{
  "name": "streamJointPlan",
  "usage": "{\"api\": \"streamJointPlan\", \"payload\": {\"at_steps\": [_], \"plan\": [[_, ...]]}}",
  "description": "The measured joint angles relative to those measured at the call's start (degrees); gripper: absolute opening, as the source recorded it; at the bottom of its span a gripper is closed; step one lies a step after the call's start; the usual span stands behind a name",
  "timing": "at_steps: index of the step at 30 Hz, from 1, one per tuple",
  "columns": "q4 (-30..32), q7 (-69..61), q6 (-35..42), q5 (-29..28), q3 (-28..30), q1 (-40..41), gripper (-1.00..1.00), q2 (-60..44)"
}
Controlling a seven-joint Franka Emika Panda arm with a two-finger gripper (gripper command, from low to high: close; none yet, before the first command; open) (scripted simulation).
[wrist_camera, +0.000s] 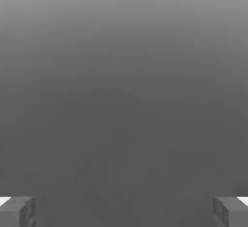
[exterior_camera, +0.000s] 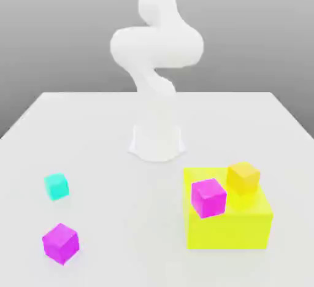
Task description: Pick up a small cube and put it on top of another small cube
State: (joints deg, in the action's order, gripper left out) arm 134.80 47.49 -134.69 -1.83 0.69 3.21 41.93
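The small turquoise cube (exterior_camera: 56, 186) rests on the white table (exterior_camera: 110, 126) at the exterior view's left. A magenta cube (exterior_camera: 61, 243) lies nearer the front, just below it. A second magenta cube (exterior_camera: 208, 198) and an orange cube (exterior_camera: 243, 177) sit on top of a large yellow block (exterior_camera: 228, 224) at the exterior view's right. In the hand view my gripper (wrist_camera: 124, 211) is open, its two grey fingertips (wrist_camera: 17, 211) far apart with nothing between them, facing plain grey background.
The white arm's base (exterior_camera: 157, 138) stands at the table's middle, behind the cubes, and its upper links (exterior_camera: 156, 43) rise out of the picture. Bare table lies between the turquoise cube and the yellow block.
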Motion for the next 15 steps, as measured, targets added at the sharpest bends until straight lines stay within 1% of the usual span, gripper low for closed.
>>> {"api": "streamJointPlan", "payload": {"at_steps": [8, 15], "plan": [[9.7, 4.7, -9.3, -5.1, 4.1, 10.3, 0.0, -12.6], [18.1, 7.7, -17.3, -8.0, 9.7, 18.4, 0.0, -23.3]]}}
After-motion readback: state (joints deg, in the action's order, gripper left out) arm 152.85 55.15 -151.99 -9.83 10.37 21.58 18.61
